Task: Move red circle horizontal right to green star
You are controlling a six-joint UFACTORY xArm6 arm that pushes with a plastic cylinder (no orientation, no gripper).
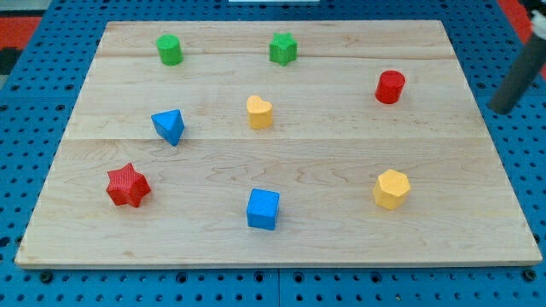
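While my tip (499,108) hangs straight down past the board's (478,230) right edge, bare and touching no block, the red circle (390,87) sits near that edge, below-right of the green star (283,49)

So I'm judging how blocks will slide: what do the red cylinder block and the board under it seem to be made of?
The red cylinder block looks like matte plastic, possibly 3D-printed: uniform saturated colour, soft sheen, no grain. The pale board looks like smooth unvarnished or lightly finished wood: visible grain lines and seams between planks.
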